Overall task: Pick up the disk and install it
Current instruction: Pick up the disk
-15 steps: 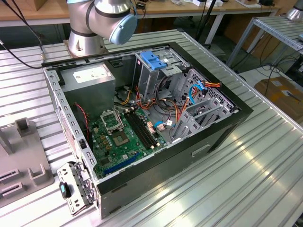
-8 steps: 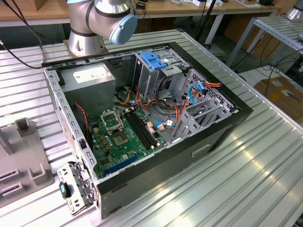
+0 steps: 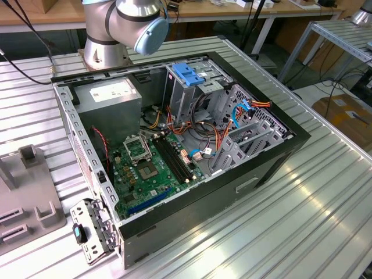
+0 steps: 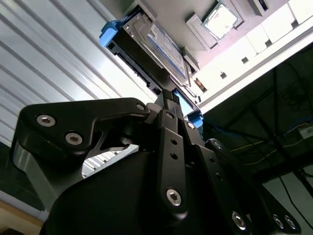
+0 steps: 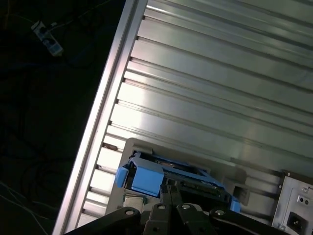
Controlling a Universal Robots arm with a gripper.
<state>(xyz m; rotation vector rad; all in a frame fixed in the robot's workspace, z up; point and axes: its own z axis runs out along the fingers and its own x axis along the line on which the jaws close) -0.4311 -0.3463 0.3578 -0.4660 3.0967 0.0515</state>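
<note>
In the exterior view the arm (image 3: 125,23) is cut off above its base, behind the open computer case (image 3: 244,180). In the second wrist view the gripper (image 4: 170,100) meets the edge of the disk (image 4: 159,44), its own body hiding part of it; it is shut and clamps nothing. In the first wrist view the disk (image 5: 168,172) sits half-hidden in a grey holder (image 5: 134,146) on the ribbed table (image 5: 205,93).

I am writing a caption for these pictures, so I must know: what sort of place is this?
Probably a robotics laboratory or workshop. An opened computer case lies on a ribbed metal table, the robot arm's base stands on that table, and workbenches with cables stand behind.
</note>
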